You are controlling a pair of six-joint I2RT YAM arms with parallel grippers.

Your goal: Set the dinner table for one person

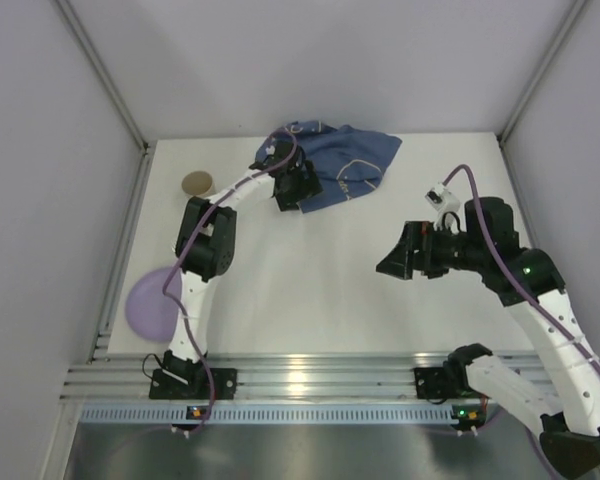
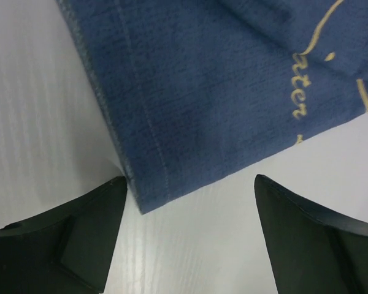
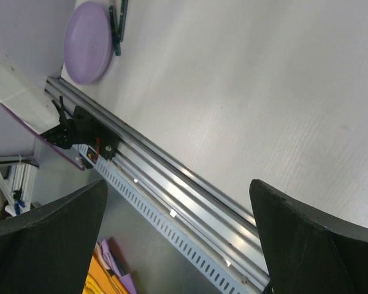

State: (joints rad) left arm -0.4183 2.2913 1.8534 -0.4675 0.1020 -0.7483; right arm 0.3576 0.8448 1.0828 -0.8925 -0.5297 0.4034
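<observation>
My left end effector (image 2: 190, 184) gaped wide over a corner of the limp placemat (image 2: 202, 92) on the counter (image 2: 37, 122), likely my best grip.

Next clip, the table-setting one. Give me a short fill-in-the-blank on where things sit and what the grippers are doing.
1. The left gripper, jaws open, is over a corner of the crumpled dark ____ cloth placemat.
2. The round flat purple plate lies near the ____ arm's base.
3. The right gripper, above the large matte white tabletop, is open and holds ____.
4. In the top view, the small brown cup stands to the ____ of the placemat.

Missing words: blue; left; nothing; left.
</observation>
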